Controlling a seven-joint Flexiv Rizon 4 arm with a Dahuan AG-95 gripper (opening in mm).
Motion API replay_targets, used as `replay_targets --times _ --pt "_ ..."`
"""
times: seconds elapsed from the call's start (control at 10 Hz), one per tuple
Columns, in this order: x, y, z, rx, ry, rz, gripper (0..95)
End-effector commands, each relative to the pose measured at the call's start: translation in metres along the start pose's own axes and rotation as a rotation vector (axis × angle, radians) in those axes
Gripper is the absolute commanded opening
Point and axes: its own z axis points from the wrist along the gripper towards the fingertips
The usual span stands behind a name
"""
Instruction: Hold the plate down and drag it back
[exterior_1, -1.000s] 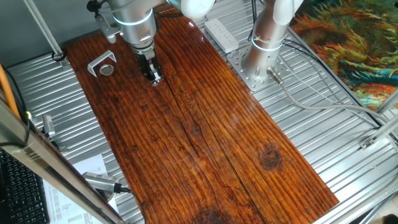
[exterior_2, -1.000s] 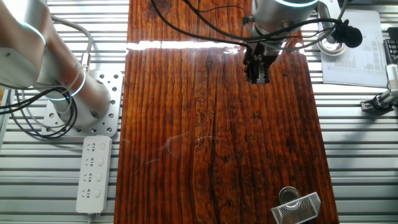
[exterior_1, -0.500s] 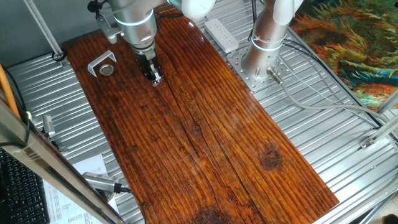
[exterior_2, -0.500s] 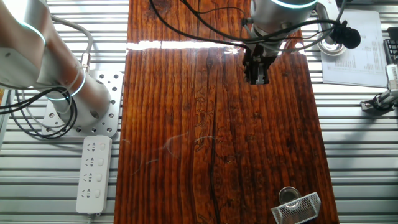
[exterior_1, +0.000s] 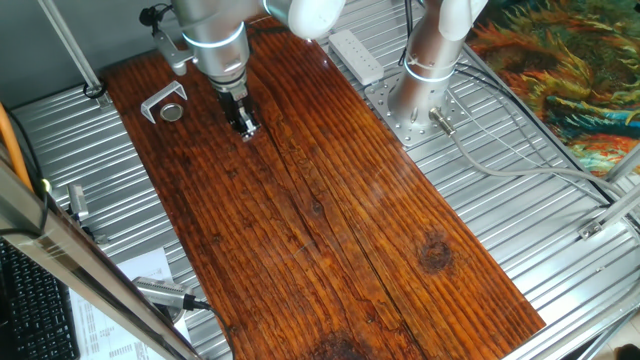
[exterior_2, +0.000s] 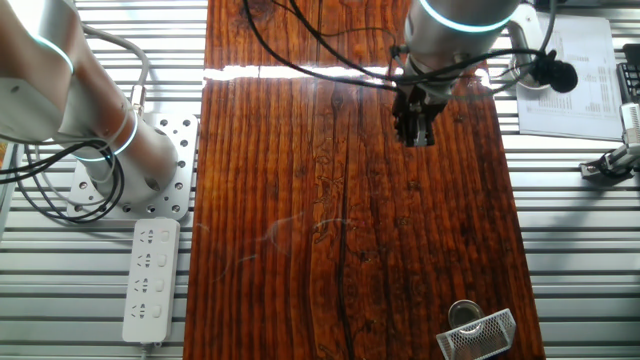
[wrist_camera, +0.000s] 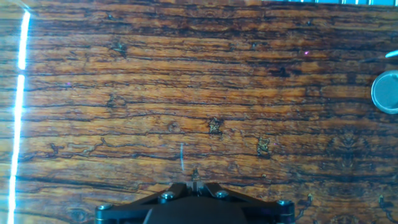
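Observation:
The plate (exterior_1: 172, 112) is a small round silvery disc lying flat on the wooden table (exterior_1: 330, 220), inside the open side of a grey U-shaped bracket (exterior_1: 157, 98). It also shows in the other fixed view (exterior_2: 463, 314) and at the right edge of the hand view (wrist_camera: 387, 91). My gripper (exterior_1: 247, 128) points down over the wood, well apart from the plate. Its fingers are together with nothing between them. It also shows in the other fixed view (exterior_2: 416, 135) and the hand view (wrist_camera: 194, 181).
The bracket (exterior_2: 480, 335) sits by the table's corner, touching or almost touching the plate. A second arm's base (exterior_1: 425, 90) and a white power strip (exterior_1: 355, 55) stand on the metal bench beside the table. Papers (exterior_2: 565, 80) lie off the other side.
My gripper has come down a little. The plate and bracket have not moved.

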Motion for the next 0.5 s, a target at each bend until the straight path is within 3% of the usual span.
replay_targets --times 0.1,0.5 --pt "-0.003 -0.006 0.008 0.005 0.003 -0.008 0.0" --pt "-0.004 -0.018 0.022 0.027 0.015 -0.032 0.0"
